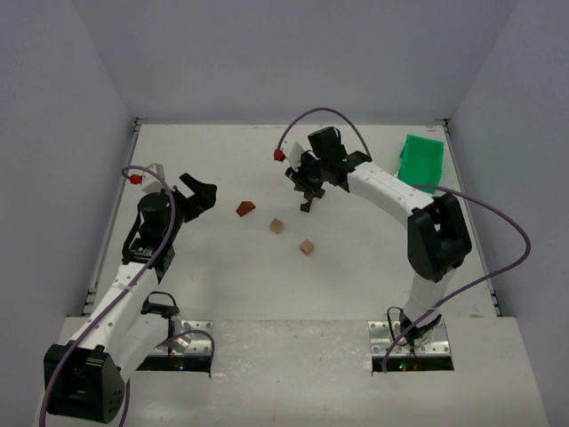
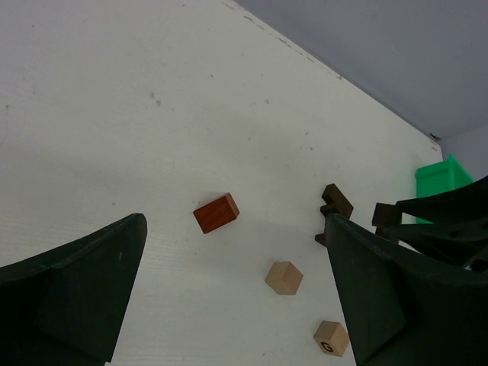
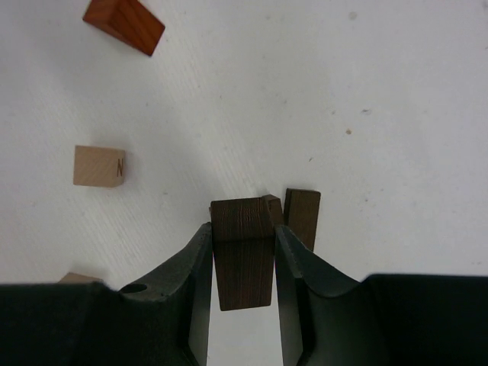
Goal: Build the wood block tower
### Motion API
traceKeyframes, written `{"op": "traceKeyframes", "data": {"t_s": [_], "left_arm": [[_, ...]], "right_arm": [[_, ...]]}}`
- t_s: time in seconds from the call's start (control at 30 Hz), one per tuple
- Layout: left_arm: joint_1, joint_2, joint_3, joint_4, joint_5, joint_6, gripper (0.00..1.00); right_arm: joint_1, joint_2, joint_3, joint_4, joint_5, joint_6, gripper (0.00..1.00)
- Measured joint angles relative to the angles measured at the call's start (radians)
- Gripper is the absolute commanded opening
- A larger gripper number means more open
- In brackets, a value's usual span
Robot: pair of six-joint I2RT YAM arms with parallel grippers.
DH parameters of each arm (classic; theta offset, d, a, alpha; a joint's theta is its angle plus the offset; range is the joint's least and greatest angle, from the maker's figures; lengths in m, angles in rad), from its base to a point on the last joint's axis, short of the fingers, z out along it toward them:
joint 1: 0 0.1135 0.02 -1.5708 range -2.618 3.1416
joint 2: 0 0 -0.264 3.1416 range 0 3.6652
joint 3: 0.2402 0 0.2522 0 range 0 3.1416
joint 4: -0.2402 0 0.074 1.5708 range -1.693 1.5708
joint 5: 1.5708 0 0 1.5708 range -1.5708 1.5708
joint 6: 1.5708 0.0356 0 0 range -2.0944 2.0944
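Right tool (image 3: pixel 242 230) clamps a dark brown block (image 3: pixel 242 263), second dark block (image 3: pixel 303 216) just beside.

**A:** What are the blocks made of?

**B:** Wood. The dark brown block (image 3: pixel 244 252) is matt, with coarse, visible grain. The reddish-brown block (image 3: pixel 124 24), at eleven o'clock in the right wrist view, looks smoother, with a slight sheen. The light tan block (image 3: pixel 99 166), at nine o'clock, is pale and fine-grained.

**A:** And the rest?

**B:** The table (image 1: pixel 222 294) is matt white, faintly speckled. The green bin (image 1: pixel 420 160), at two o'clock from above, looks like plastic. The fingers (image 3: pixel 187 297) of the right gripper (image 3: pixel 243 229) are matt black.
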Motion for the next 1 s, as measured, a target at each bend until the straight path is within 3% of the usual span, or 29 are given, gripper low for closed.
{"op": "traceKeyframes", "data": {"t_s": [0.1, 0.37, 0.67, 1.0], "left_arm": [[0.0, 0.0, 0.0, 0.002, 0.0, 0.0, 1.0], [0.0, 0.0, 0.0, 0.001, -0.001, 0.0, 1.0], [0.0, -0.001, 0.0, -0.004, -0.003, 0.0, 1.0], [0.0, 0.0, 0.0, -0.004, -0.004, 0.0, 1.0]], "right_arm": [[0.014, -0.081, 0.017, -0.009, 0.084, 0.104, 0.08], [-0.009, -0.1, 0.073, -0.2, 0.514, 0.421, 0.08], [-0.141, -0.058, -0.09, -0.269, 0.523, 0.586, 0.04], [-0.172, 0.059, -0.101, -0.261, 0.526, 0.72, 0.08]]}}
